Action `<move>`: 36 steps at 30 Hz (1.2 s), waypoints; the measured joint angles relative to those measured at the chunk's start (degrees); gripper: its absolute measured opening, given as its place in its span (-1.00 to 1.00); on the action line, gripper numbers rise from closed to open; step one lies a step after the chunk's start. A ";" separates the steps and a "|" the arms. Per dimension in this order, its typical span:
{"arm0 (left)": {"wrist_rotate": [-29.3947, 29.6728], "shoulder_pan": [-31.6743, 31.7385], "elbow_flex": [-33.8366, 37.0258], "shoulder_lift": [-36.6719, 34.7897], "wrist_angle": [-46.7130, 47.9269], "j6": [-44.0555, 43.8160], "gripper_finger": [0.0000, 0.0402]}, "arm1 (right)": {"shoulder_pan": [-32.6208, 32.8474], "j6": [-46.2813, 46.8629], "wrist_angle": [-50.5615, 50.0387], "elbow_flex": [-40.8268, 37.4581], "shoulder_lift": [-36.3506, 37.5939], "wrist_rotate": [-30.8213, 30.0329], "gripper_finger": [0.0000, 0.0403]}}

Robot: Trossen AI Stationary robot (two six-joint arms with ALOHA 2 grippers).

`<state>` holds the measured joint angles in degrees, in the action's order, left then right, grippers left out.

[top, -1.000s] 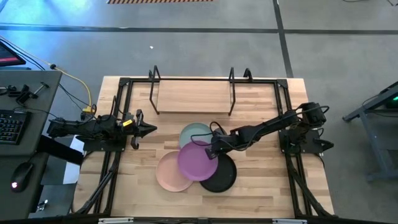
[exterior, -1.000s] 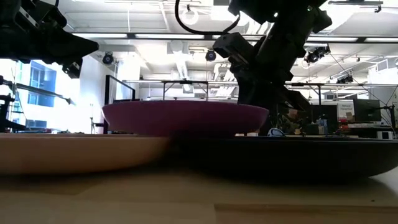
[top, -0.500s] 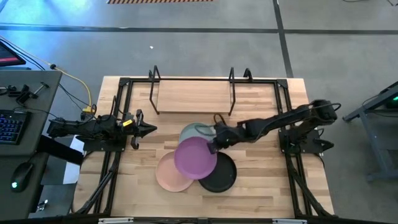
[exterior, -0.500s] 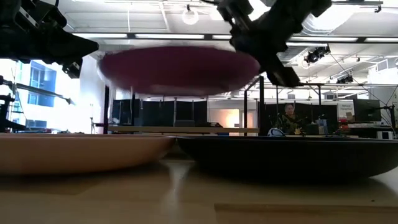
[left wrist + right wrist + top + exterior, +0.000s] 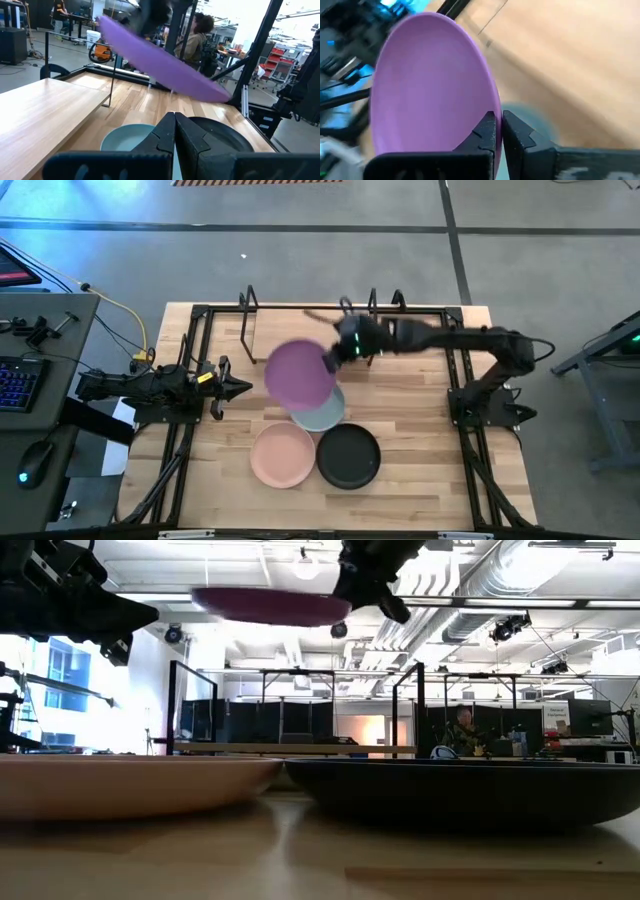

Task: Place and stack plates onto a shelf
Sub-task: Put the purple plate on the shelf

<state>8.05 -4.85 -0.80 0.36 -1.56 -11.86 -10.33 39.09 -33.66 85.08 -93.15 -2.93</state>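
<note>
My right gripper is shut on the purple plate, high above the table in front of the shelf, a wooden board in a black wire frame at the far edge. The plate also shows in the low view and the left wrist view. The pale blue-green plate lies flat on the table, partly hidden below the purple one. The pink plate and the black plate lie flat near the front. My left gripper is shut and empty at the table's left. My right gripper pinches the purple plate's rim on the side toward the table's right, one finger on the plate's inner face and one on its underside. The fingers come slanting down from the table's right. The plate is lifted clear, its face up and a little tilted.
The shelf's upright wire loops stand at its left and right ends. Black frame rails run along the table's left and right sides. A person sits in the room beyond the table.
My right gripper has lifted the purple plate off the other plates and carried it up and toward the table's far edge, a little leftward, to in front of the shelf. The pale blue-green plate now shows more. The other plates have stayed in place.
</note>
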 joint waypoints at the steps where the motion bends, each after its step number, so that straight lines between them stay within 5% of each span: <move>1: 0.00 0.01 0.00 0.00 0.01 0.00 -1.00 | -1.94 -2.52 -2.69 2.82 -1.01 -0.01 -1.00; 7: 0.00 0.01 0.01 0.00 0.00 0.00 -1.00 | -13.23 -15.66 -20.68 17.41 -9.10 -0.02 -1.00; 13: 0.00 0.01 0.00 0.00 0.00 0.00 -1.00 | -19.99 -24.49 -28.38 25.35 -17.31 0.59 -1.00; 23: 0.00 0.00 0.01 0.00 0.01 -0.01 -1.00 | -23.54 -30.16 -29.51 26.69 -24.97 0.97 -1.00; 36: 0.00 0.01 0.00 0.00 0.00 0.00 -1.00 | -23.86 -30.46 -30.52 26.64 -26.26 -3.14 -0.99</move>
<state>8.05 -4.84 -0.80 0.36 -1.56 -11.86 -34.20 8.62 -64.18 111.72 -119.42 -6.07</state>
